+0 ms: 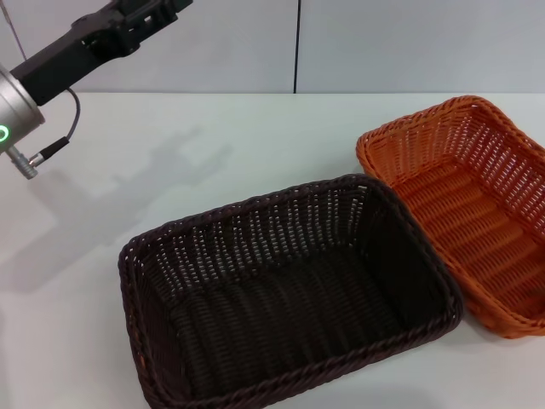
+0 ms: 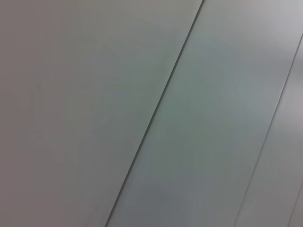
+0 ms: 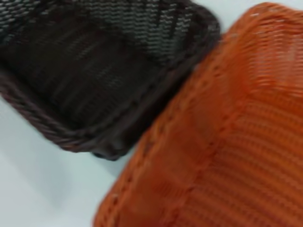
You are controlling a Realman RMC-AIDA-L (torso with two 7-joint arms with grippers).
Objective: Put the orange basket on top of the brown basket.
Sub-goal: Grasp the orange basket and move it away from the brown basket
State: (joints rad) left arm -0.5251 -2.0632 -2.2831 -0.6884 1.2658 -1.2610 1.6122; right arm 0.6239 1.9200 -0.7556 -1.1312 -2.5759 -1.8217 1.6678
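The brown basket (image 1: 289,294) sat on the white worktop (image 1: 170,145), open side up, with only its own dark weave showing inside. The orange basket (image 1: 477,209) stood on the worktop too, just to the right of the brown basket and a little farther back, also open side up with only its ribbed floor in view. Its long left rim pressed against the brown basket's right rim, or lay so close that no gap showed; its right side ran past the picture's edge.

From the right wrist view, the orange basket (image 3: 222,137) filled the near field and the brown basket (image 3: 99,71) lay beside it, rims meeting at one corner.

To the left of the brown basket and behind it, bare worktop stretched back to the grey wall (image 1: 383,43).

The left arm (image 1: 77,43) hung high, well apart from the brown basket, to its far left; its tool reached the picture's top edge, and its wrist camera faced only wall panels (image 2: 94,113). The right tool was not seen, so whether its fingers were apart or together I could not tell.
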